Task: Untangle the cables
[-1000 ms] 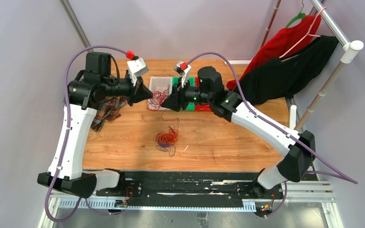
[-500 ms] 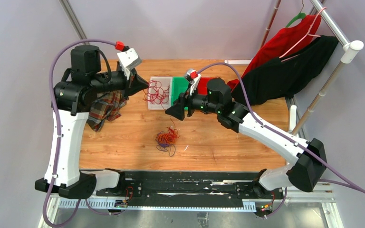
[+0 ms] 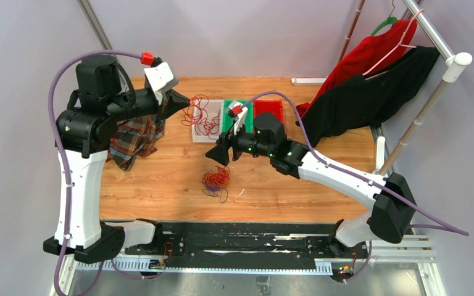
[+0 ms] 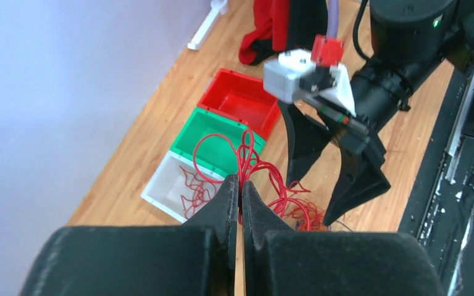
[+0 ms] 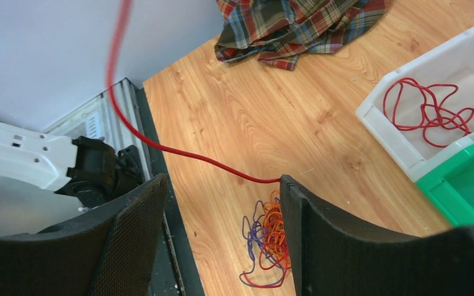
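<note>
Cables: sorting is part done, by our reading, on the wooden table [image 3: 296,185].
High hand: the left gripper [image 4: 241,185] is pressed together on a looped red cable [image 4: 250,154] and holds it in the air above the white bin [image 3: 196,137].
Low hand: the right gripper [image 5: 222,182] is spread wide and carries nothing; it hovers well above the tangle [image 3: 216,180] near the table's middle.
Already sorted: more red cables [image 5: 429,108] lie inside the white bin.
Bins waiting: the green bin [image 4: 216,139] and the red bin [image 4: 237,98] look empty to us.
Left to do: we judge most of the job lies ahead, since the orange and purple strands are knotted together in the tangle.
Loose end: one red strand [image 5: 160,145] slants down to the tangle beside the right finger; we cannot tell whether it is caught there.
Off to the side: a plaid cloth [image 3: 133,139] lies at the table's left edge.
</note>
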Robot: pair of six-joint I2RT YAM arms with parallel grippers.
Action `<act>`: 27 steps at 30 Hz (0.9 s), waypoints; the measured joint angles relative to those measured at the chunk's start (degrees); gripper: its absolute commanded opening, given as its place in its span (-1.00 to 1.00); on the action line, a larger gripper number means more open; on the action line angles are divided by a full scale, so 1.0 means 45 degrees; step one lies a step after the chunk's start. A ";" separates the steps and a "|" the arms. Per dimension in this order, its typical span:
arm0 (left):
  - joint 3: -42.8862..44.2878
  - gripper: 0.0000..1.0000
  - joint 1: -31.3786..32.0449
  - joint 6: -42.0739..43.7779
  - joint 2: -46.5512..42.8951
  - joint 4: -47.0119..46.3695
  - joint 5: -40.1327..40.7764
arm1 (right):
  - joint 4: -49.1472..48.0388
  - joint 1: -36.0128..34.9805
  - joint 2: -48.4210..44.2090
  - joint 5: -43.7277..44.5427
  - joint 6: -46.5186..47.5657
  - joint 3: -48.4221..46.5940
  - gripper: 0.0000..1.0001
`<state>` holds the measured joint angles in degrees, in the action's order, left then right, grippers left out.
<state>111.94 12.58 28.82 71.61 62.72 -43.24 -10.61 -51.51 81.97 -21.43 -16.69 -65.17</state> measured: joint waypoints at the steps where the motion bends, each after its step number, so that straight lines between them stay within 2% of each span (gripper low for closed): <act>1: 0.0165 -0.99 0.0000 0.0044 0.0024 0.0015 -0.0010 | -0.0019 -0.0092 0.0078 0.0223 0.0078 0.0015 0.34; 8: 0.2322 -0.99 0.0024 -0.0432 0.0578 -0.0403 -0.0073 | -0.0583 -0.0199 0.1292 0.1467 0.0350 0.0296 0.34; 15: 0.4362 -0.99 0.0068 -0.1642 0.1326 -0.1608 -0.0097 | -0.0709 -0.0199 0.3337 0.2021 0.0588 0.0437 0.21; 21: 0.4702 -0.99 0.0073 -0.2764 0.1200 -0.3376 0.0311 | -0.0602 -0.0199 0.3983 0.2419 0.1190 0.0928 0.00; 27: 0.4920 -0.99 0.0073 -0.3993 0.0986 -0.5799 0.1248 | -0.0971 -0.0199 0.4002 0.2642 0.1365 0.2234 -0.05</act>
<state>134.08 12.91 10.85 76.05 36.62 -37.63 -14.98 -52.40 99.98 -9.54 -10.55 -55.11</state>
